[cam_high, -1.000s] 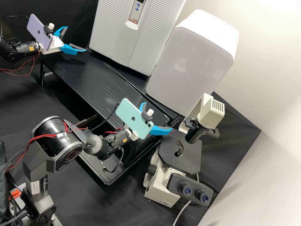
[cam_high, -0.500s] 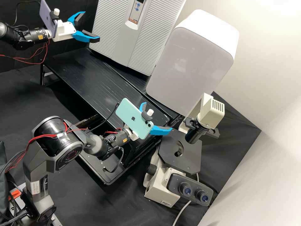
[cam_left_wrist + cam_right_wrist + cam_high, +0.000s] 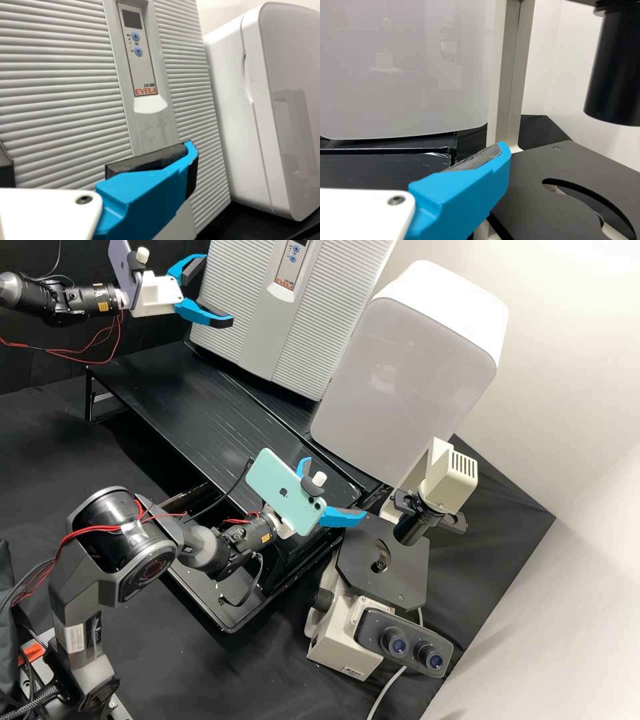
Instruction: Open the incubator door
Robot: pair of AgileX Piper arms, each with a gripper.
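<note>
In the high view my left gripper (image 3: pixel 219 291) stands open before the left part of the grey ribbed incubator (image 3: pixel 300 320), nothing between its fingers. The incubator's door is closed. From the left wrist view, the left gripper (image 3: pixel 100 157) is open in front of the ribbed door (image 3: pixel 55 90); a pale grip recess (image 3: pixel 150 105) lies below the control panel (image 3: pixel 137 50). Contact with the door cannot be told. My right gripper (image 3: pixel 335 486) is open and holds nothing, between bench and microscope. A blue finger of the right gripper (image 3: pixel 407 155) shows in the right wrist view.
A white rounded cabinet (image 3: pixel 407 387) stands right of the incubator. The microscope (image 3: pixel 383 560) is at the lower right, close to the right gripper. The black bench (image 3: pixel 193 413) runs before the incubator; cables hang from both arms.
The left gripper has moved right and up in the high view, from beside the incubator to in front of its left part, fingers remaining apart. The right arm has kept still.
</note>
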